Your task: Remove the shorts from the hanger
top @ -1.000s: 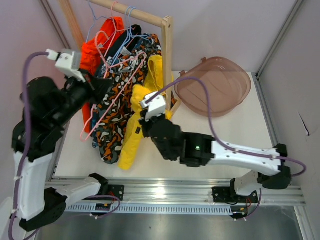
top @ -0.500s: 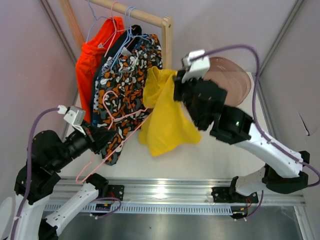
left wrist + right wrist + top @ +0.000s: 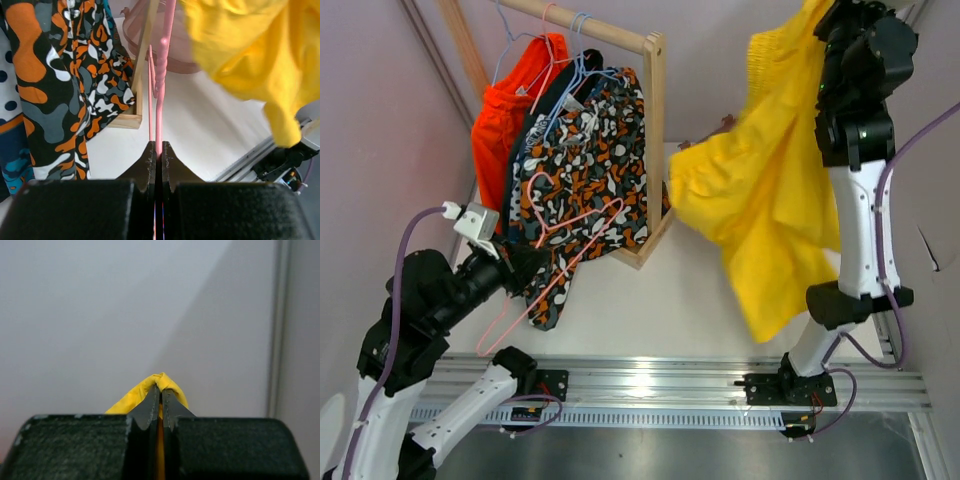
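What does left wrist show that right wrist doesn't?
Left wrist only: left fingers shut on the pink hanger, camo shorts at left, wooden rack, table. Right wrist only: right fingers pinching a fold of the yellow shorts, bare wall behind. Both: the yellow shorts, and shut fingers.

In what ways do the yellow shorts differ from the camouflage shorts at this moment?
The yellow shorts are plain; the camouflage shorts are printed orange, white and black. The yellow shorts hang in the air, away from the wooden rack; the camouflage shorts hang at it. The right gripper is shut on the yellow shorts; no gripper holds the camouflage shorts. Both droop loosely.
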`<state>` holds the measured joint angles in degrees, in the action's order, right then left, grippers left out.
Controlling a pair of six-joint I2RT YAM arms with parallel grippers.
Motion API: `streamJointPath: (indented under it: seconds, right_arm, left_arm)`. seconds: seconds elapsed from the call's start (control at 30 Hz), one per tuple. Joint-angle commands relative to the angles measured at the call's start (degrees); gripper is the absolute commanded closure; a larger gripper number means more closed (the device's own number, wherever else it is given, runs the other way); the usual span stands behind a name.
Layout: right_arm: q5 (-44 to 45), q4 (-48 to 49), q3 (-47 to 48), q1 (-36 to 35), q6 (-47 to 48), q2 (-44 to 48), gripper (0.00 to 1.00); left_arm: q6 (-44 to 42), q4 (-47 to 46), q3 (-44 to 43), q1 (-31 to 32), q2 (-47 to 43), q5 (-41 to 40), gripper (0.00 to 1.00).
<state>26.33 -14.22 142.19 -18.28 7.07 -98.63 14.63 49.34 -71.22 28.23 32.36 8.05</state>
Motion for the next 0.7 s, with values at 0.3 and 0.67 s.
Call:
streamJointPath:
  seconds: [0.3, 0.67]
  right_arm:
    - [-21.4, 21.6, 11.1, 14.5, -21.7, -21.3, 1.0]
    - [-26.7, 24.0, -11.1, 9.8, -22.9, -12.8, 1.0]
  left_arm:
    - [-2.2, -11.5, 3.9, 0.2, 5.1, -3.2, 1.0]
    - [-2.6, -16.6, 5.7, 0.2, 9.0, -4.4, 1.0]
